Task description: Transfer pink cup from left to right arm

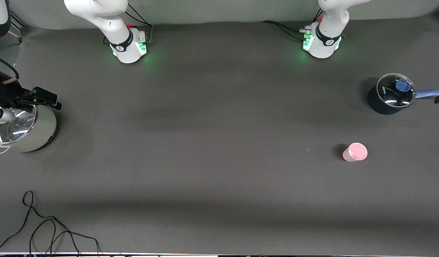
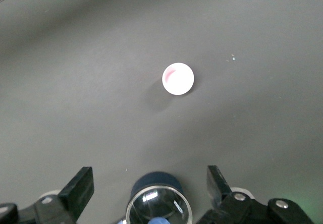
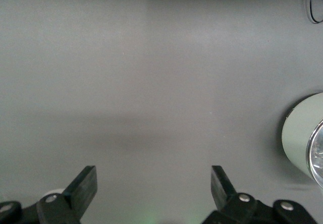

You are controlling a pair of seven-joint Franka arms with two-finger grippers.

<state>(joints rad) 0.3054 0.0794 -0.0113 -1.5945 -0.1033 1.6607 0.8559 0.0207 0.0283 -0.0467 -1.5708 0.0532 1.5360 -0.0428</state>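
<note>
The pink cup (image 1: pixel 355 152) stands upright on the dark mat toward the left arm's end of the table, nearer to the front camera than the dark blue pot (image 1: pixel 390 94). In the left wrist view the cup (image 2: pixel 177 78) shows from above, well clear of the fingers. My left gripper (image 2: pixel 150 183) is open and empty, up in the air over the blue pot (image 2: pixel 158 199). My right gripper (image 3: pixel 154 181) is open and empty, up over the mat beside the pale green pot (image 3: pixel 303 143). In the front view it (image 1: pixel 44 97) shows at the right arm's end of the table.
The dark blue pot has a glass lid with a blue knob (image 1: pixel 402 85) and a blue handle (image 1: pixel 427 94). The pale green pot (image 1: pixel 30 130) with a glass lid stands at the right arm's end. A black cable (image 1: pixel 44 228) lies near the front edge.
</note>
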